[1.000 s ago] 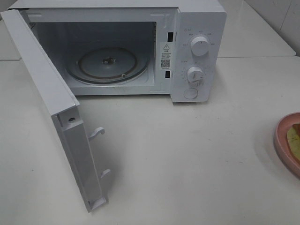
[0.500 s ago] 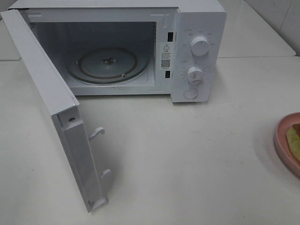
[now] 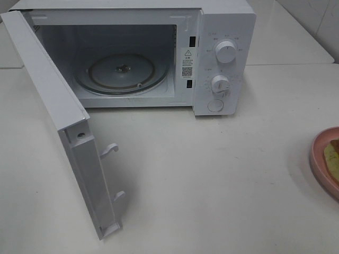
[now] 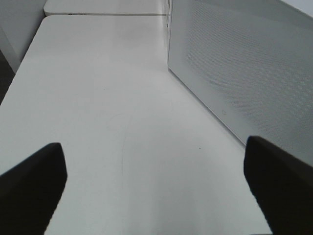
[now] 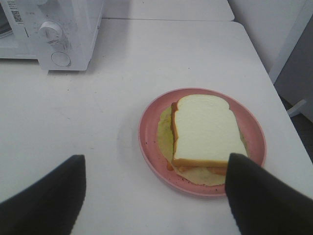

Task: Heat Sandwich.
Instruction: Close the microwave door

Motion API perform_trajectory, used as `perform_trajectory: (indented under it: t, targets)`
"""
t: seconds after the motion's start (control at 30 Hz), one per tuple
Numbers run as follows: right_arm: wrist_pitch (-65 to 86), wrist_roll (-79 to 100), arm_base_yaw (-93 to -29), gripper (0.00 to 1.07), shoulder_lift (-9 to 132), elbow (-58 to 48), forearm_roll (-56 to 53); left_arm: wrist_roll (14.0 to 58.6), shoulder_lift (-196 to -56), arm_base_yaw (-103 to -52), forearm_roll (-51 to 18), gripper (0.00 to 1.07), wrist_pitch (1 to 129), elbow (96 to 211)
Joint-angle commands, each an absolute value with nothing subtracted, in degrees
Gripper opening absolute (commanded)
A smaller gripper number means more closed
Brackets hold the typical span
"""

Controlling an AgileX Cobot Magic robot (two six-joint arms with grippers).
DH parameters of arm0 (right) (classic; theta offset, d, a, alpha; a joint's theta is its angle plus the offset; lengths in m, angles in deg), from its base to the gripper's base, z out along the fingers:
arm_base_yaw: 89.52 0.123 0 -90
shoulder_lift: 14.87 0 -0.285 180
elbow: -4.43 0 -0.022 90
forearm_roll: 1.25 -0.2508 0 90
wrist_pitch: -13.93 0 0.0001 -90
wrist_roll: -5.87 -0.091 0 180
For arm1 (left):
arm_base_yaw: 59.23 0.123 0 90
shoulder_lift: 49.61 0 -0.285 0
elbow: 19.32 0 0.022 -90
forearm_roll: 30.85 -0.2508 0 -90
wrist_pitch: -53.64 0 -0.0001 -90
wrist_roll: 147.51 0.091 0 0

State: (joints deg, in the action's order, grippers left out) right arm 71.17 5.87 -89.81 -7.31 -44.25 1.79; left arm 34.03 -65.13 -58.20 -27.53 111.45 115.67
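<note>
Broadly, the white table (image 3: 222,185) lies bare between the microwave (image 3: 222,53) and the pink plate (image 5: 151,142), which sits near the table's right edge. The microwave door (image 3: 58,116) stands swung out toward the front. On the plate lies the sandwich (image 5: 205,132), flat, its long axis running toward the table's far edge. Left gripper (image 4: 154,181) and right gripper (image 5: 154,191) both spread wide, holding nothing.

open door (image 3: 63,121) flanks the likely unobstructed microwave cavity (image 3: 122,69).
</note>
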Motion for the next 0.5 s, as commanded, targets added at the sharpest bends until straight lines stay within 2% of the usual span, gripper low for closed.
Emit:
perform_trajectory:
  t: [0.03,0.1,0.13,0.17,0.27,0.3,0.33,0.37,0.4,0.43,0.47,0.5]
  targets:
    - [70.94,5.87,-90.26,0.76,-8.92,-44.25,1.9,33.98,-69.83,-58.08,-26.9,0.84,106.87,116.12]
    - [70.94,5.87,-90.26,0.76,-8.92,-44.25,1.9,33.98,-72.52,-58.08,-26.9,0.76,104.29,116.12]
    - [70.94,5.87,-90.26,0.76,-8.92,-44.25,1.9,33.98,-72.52,-58.08,-26.9,0.76,104.29,116.12]
    - [70.94,5.87,-90.26,0.76,-8.92,-44.25,1.9,33.98,-74.87,-58.08,-26.9,0.66,101.66,116.12]
    - [70.94,5.87,-90.26,0.76,-8.92,-44.25,1.9,33.98,-78.53,-58.08,-27.07,0.45,98.45,116.12]
    - [70.94,5.87,-90.26,0.76,-8.92,-44.25,1.9,33.98,-78.53,-58.08,-27.07,0.45,98.45,116.12]
    - [70.94,5.87,-90.26,0.76,-8.92,-44.25,1.9,33.98,-81.4,-58.08,-27.07,0.31,96.33,116.12]
    - [70.94,5.87,-90.26,0.76,-8.92,-44.25,1.9,33.98,-82.95,-58.08,-27.07,0.23,95.35,116.12]
    - [70.94,5.87,-90.26,0.76,-8.92,-44.25,1.9,33.98,-84.21,-58.08,-27.07,0.17,94.67,116.12]
    - [70.94,5.87,-90.26,0.76,-8.92,-44.25,1.9,33.98,-84.21,-58.08,-27.07,0.17,94.67,116.12]
    - [70.94,5.87,-90.26,0.76,-8.92,-44.25,1.9,33.98,-87.42,-58.08,-27.13,0.02,92.95,116.12]
    - [70.94,5.87,-90.26,0.76,-8.92,-44.25,1.9,34.03,-88.73,-58.08,-27.13,0.0,92.37,116.12]
